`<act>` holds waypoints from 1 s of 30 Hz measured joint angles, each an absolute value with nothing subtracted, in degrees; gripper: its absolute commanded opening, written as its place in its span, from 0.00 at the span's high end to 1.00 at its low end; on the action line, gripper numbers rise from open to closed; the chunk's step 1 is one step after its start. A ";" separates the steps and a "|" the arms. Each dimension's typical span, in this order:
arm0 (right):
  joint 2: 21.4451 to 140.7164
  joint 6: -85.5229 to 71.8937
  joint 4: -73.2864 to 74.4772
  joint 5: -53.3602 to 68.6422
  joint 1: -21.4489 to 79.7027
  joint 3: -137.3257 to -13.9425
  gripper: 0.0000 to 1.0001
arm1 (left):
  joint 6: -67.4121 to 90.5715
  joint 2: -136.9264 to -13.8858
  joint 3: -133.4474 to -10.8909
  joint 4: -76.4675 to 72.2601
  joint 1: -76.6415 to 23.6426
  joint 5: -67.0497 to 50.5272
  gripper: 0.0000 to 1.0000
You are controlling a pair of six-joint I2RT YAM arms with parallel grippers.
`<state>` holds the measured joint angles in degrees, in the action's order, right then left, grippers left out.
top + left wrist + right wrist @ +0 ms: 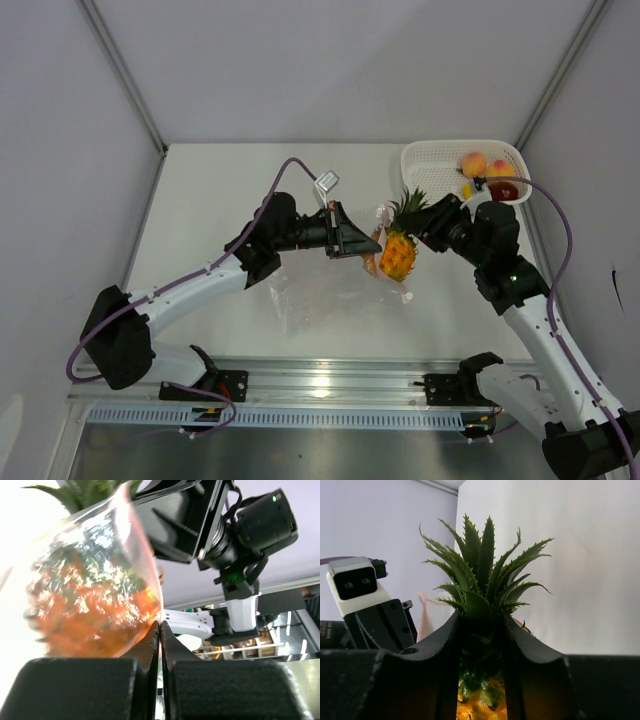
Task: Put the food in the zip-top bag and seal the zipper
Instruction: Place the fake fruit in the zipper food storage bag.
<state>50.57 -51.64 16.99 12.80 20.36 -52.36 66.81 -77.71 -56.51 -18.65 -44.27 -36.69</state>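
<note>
R gripper (412,228) is clamped on the pineapple (398,255) at the neck, just under the crown. In the R wrist cam both fingers (447,645) hug the leaf base, w/ orange body below and crown (482,575) sticking up between them. The fruit hangs off the table (220,200), left of the basket (420,150) and nearer me. L gripper (358,245) sits further left of the basket, tips facing the pineapple. Its jaws are fully together, pinching the bag (320,295) at the mouth edge, and in the L wrist cam the film runs right down into the closed tips (160,630). The rest of the bag trails down onto the table toward me, well clear of the basket. The zipper (150,575) shows as a pink-red curved edge, mouth held up beside the fruit. Pineapple body (90,590) reads through the film in that cam, but I can't tell how far in it is. In the basket: two peaches (474,163), a dark red apple (503,190), and a small yellow lemon (467,188) at the near-left inner side.
</note>
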 measured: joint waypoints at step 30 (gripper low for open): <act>42.87 -60.60 28.91 21.10 7.18 -52.62 1.00 | 59.99 -79.53 -55.27 -16.16 -42.68 -34.70 1.00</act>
<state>42.87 -60.60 28.91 21.10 7.18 -52.62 59.99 -79.53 -55.27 -16.16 -42.68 -34.70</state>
